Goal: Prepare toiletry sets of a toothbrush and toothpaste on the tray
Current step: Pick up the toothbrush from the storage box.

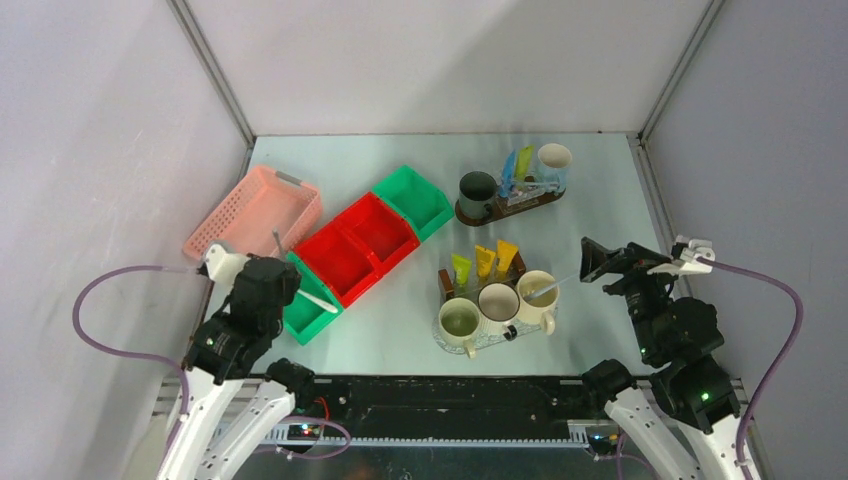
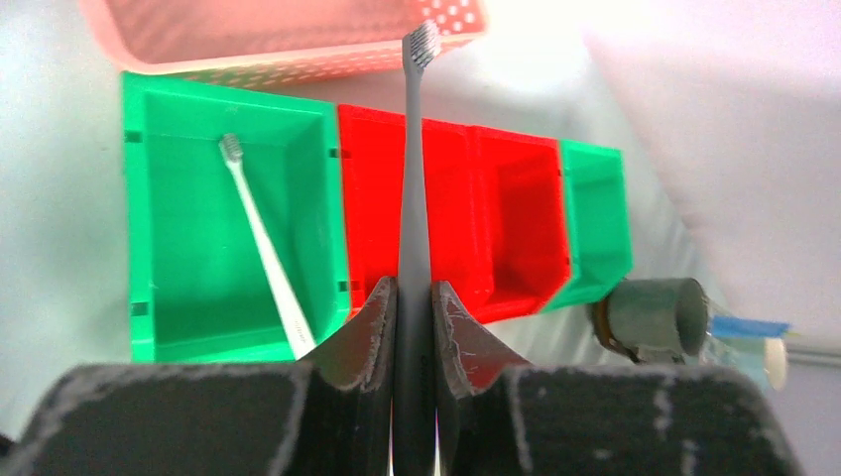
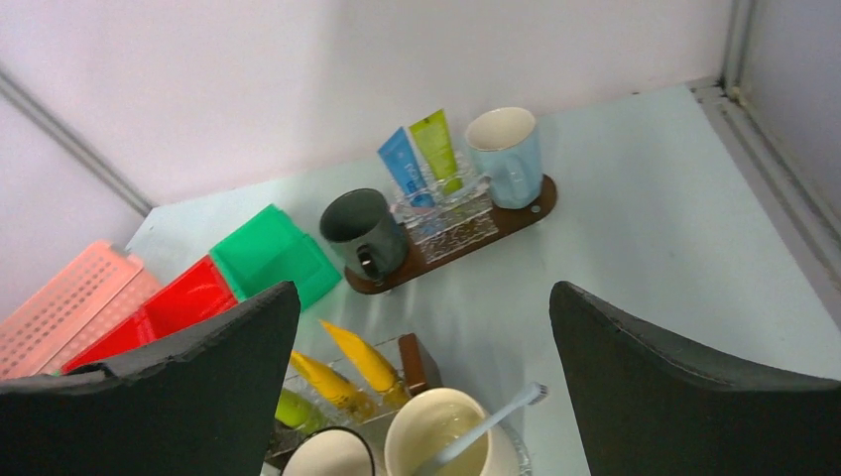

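The left jaws are clamped on a grey toothbrush (image 2: pixel 414 198), bristles pointing away over the red bin (image 2: pixel 456 213); its handle end is hidden between them. Left of them a white toothbrush (image 2: pixel 263 248) lies in a green bin (image 2: pixel 179 307). The left arm (image 1: pixel 245 310) is raised well above the bins.

The right jaws stand wide apart, holding nothing, on the raised right arm (image 1: pixel 670 320). Below between them, a cream mug (image 3: pixel 405 421), cut off by the frame, holds a pale toothbrush (image 3: pixel 496 421). Beyond stand a dark mug (image 3: pixel 362 228), blue tube (image 3: pixel 405 164) and green tube (image 3: pixel 436 149).

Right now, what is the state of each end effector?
Left end effector: closed on a grey toothbrush.
Right end effector: open, holding nothing.
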Controlling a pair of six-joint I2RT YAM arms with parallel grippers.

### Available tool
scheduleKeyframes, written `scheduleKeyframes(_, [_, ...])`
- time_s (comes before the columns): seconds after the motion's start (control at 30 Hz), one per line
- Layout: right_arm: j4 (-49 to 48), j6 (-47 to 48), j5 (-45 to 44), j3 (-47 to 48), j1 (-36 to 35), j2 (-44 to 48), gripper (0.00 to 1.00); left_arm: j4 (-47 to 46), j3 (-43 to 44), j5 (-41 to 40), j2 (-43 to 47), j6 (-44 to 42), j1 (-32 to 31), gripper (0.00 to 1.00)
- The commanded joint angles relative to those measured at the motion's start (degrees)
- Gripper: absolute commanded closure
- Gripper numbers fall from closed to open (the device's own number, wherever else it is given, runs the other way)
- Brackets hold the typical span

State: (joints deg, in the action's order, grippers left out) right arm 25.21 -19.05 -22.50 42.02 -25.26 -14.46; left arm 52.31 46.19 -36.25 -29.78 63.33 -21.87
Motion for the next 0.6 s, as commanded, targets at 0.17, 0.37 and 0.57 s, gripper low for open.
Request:
scheduleKeyframes(0.17, [-3.2, -1.6, 12.3, 3.8, 0.2, -4.1, 0.03, -20.6, 0.1, 3.4, 1.2, -13.0, -8.4, 1.0])
scheduleKeyframes(0.37, [-3.5, -3.9, 16.1, 4.8, 0.2, -5.5, 0.05, -35.4, -2.2, 7.2, -1.4, -20.9, -15.6, 1.0])
scheduleKeyframes(0.57, [-4.4, -6.7, 18.8, 5.5, 0.2, -6.3, 0.07, -48.0, -2.0, 12.8, -6.9, -30.3, -23.9, 1.0])
